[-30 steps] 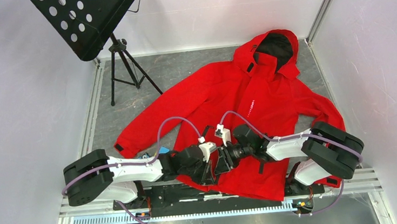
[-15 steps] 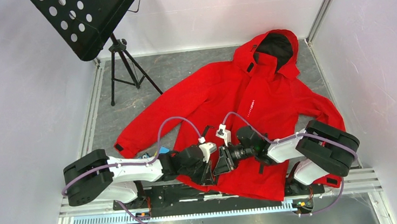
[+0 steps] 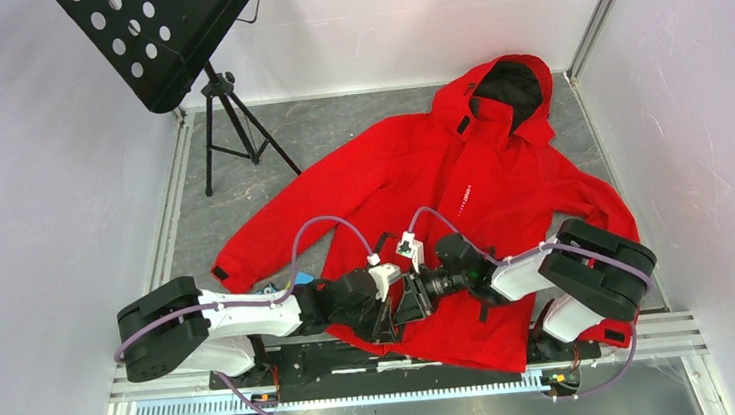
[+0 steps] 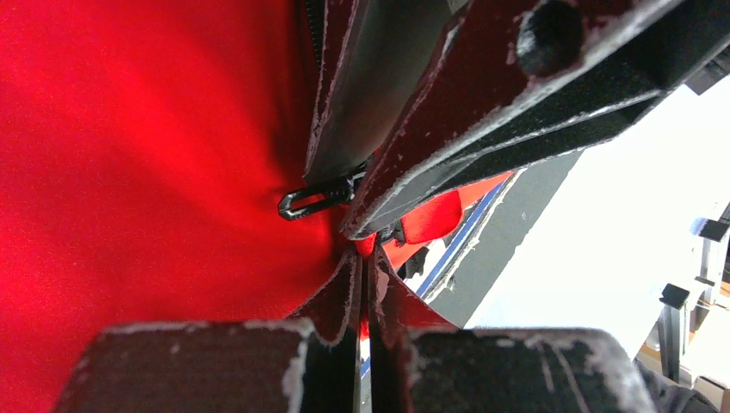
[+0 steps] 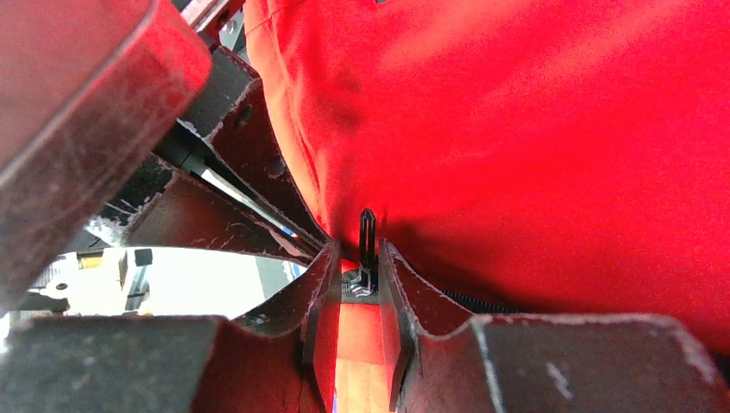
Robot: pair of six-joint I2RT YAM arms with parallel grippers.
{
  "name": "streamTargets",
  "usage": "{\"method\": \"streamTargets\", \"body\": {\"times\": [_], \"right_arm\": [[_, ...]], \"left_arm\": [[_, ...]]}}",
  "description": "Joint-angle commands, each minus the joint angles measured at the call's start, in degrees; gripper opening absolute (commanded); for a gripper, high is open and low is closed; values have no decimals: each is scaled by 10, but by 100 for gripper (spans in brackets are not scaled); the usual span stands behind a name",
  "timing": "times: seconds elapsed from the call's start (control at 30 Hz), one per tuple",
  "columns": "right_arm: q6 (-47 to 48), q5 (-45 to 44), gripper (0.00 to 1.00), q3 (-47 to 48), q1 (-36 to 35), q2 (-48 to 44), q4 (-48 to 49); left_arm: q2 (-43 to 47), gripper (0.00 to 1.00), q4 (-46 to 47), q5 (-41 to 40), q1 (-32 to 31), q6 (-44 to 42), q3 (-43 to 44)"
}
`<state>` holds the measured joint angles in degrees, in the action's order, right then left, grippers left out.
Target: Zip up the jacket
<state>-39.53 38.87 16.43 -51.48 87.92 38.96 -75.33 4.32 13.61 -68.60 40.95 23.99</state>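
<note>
- The left gripper [image 3: 390,311] reaches in from the left to the near hem of the jacket [image 3: 502,186]. In its wrist view the fingers [image 4: 340,297] are pressed together on a fold of red cloth, just near of the zip's foot. I judge this to be the anchoring hold.
- The zip slider [image 5: 359,288] sits at the hem, between the two grippers and touching distance from both. Its black pull tab [image 4: 308,201] sticks out free of the cloth.
- The right gripper [image 3: 414,299] comes in from the right, tip to tip with the left one. Its jaws are narrowed onto the slider, with the tab standing up between them.
- The jacket lies flat and front-up on the table [image 3: 337,130], with its hood [image 3: 508,85] at the far right.
- The zip's long axis runs from the slider away from the arm bases, far and a little right, toward the collar. The right arm is better placed to pull that way.
</note>
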Motion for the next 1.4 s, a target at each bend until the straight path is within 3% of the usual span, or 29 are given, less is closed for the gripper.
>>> {"method": "streamTargets", "body": {"times": [0.0,0.13,0.23,0.3,0.37,0.43,0.53,0.8,1.0,1.23,1.37], "right_arm": [[47,3,28,23,-3,14,19],[56,5,23,28,-5,14,23],[70,-10,4,27,-5,-8,4],[94,-46,0,29,-5,-44,-37],[106,-93,0,29,-5,-82,-82],[94,-130,0,15,-5,-117,-91],[48,-161,0,-15,-5,-160,-64],[-66,-246,0,-68,-4,-213,9],[-86,-283,0,-86,-4,-233,27],[-84,-311,0,-84,-6,-248,27],[-79,-319,0,-85,-6,-258,26]], "left_arm": [[7,2,-3,-13,-1,-25,19],[5,2,-4,-12,0,-24,21],[9,2,-6,-12,-1,-20,22],[15,3,-18,-15,-1,-14,25],[29,14,-30,-22,0,-1,29],[52,36,-40,-35,3,23,31],[99,60,-77,-62,7,77,33],[234,86,-217,-174,17,256,48],[307,79,-222,-194,19,447,33],[295,71,-129,-150,19,600,17],[288,68,-109,-169,18,683,-2]]}}
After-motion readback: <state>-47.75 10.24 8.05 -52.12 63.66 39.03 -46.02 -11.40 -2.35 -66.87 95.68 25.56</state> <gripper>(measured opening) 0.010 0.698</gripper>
